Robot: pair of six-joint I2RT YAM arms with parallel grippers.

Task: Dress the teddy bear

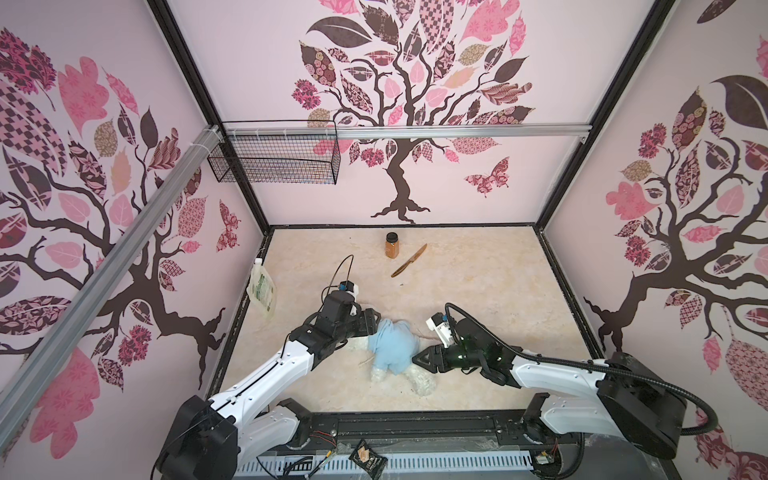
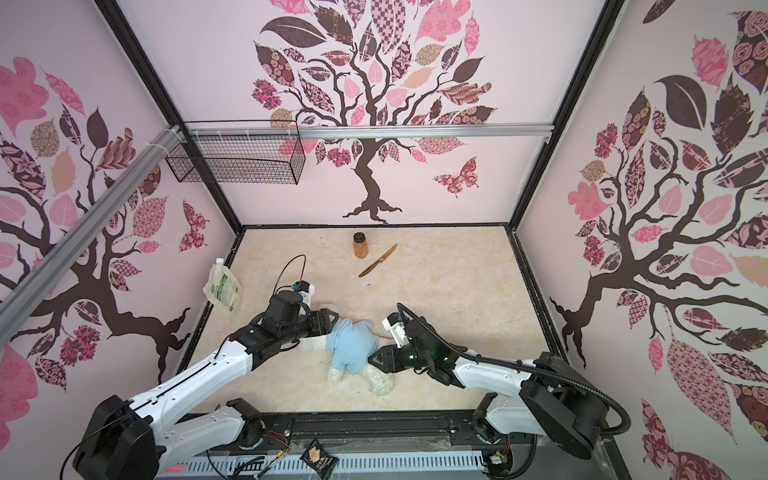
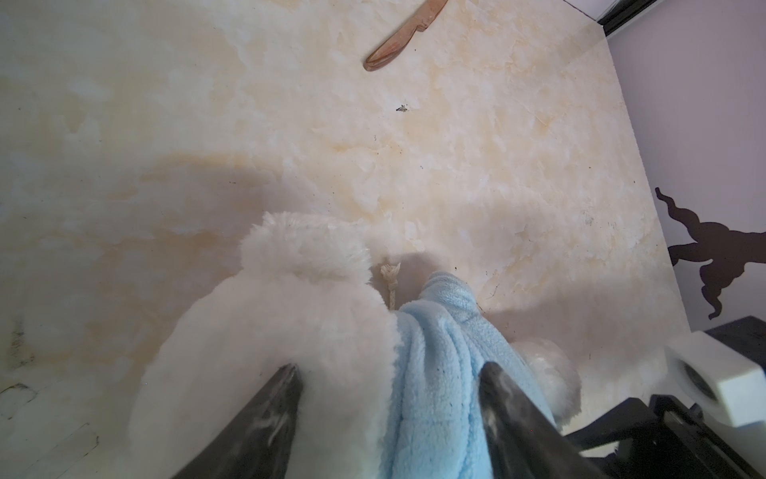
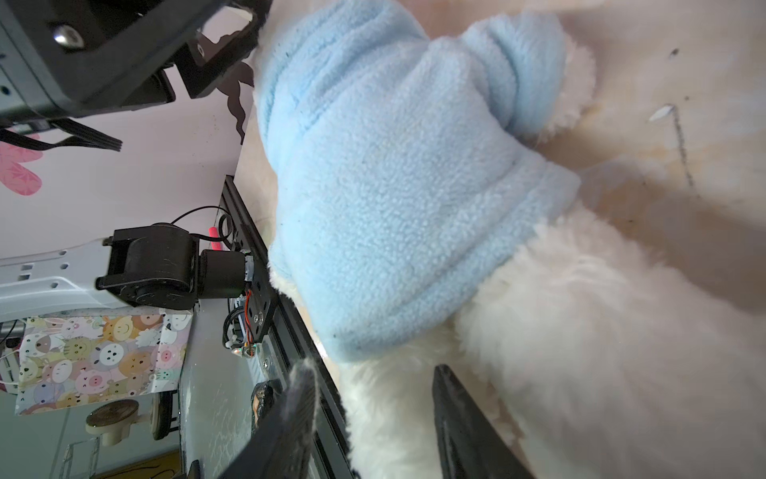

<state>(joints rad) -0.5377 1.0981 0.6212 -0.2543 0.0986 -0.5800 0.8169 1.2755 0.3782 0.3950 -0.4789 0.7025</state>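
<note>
Marble tabletop (image 1: 478, 291): shirted teddy bear (image 1: 424, 384)

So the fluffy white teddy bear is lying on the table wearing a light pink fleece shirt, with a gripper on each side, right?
Not quite: the fleece shirt on the fluffy white teddy bear is light blue, not pink, as both top views show. The left gripper and right gripper do flank it.

Both top views sit high at the near edge, angled down and toward the far wall, and cover the whole surface (image 1: 478, 291) plus both arms. The left wrist view sits low and close, facing right and far across the surface, past its claw (image 3: 389, 390) to the teddy bear (image 3: 265, 331). The right wrist view is very close, facing left. All four views share the teddy bear.
</note>
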